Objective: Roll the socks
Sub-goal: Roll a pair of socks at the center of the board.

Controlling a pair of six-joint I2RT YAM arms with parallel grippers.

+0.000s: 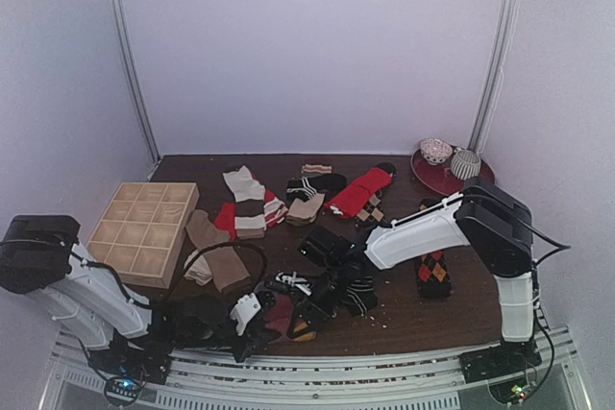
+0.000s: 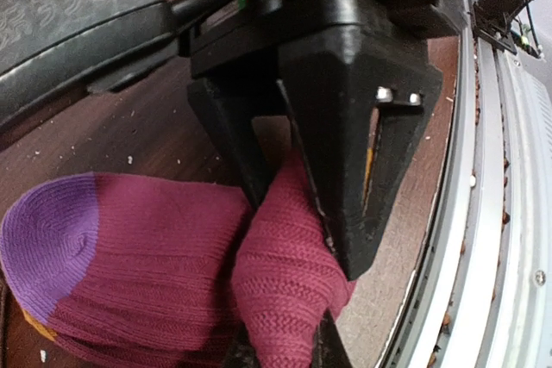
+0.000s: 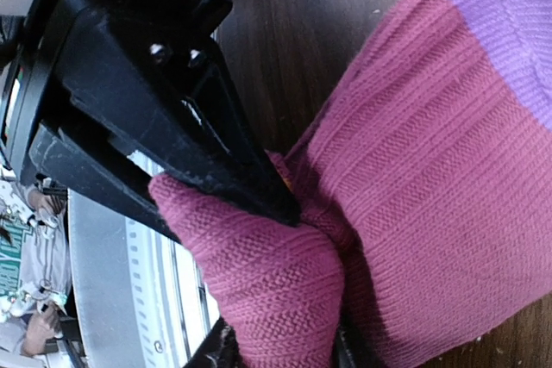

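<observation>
A magenta sock [image 1: 284, 316] with a purple patch [image 2: 39, 239] and an orange bit lies at the table's near edge, between both arms. In the left wrist view my left gripper [image 2: 289, 338] is shut on a raised fold of this sock [image 2: 285, 282]. My right gripper's black fingers [image 2: 345, 127] clamp the same fold from above. In the right wrist view my right gripper [image 3: 280, 342] is shut on the fold [image 3: 276, 282], with the left gripper's fingers [image 3: 190, 127] pressed against it. In the top view the left gripper [image 1: 264, 319] and the right gripper [image 1: 315, 302] meet over the sock.
A wooden divided box [image 1: 144, 229] stands at the left. Tan socks [image 1: 216, 256], cream-striped socks [image 1: 248, 201], a red sock [image 1: 360, 189], an argyle sock [image 1: 432, 271] and a striped sock [image 1: 360, 293] lie about. A red plate [image 1: 428, 178] with rolled socks stands back right. The metal rail [image 2: 509, 213] runs close by.
</observation>
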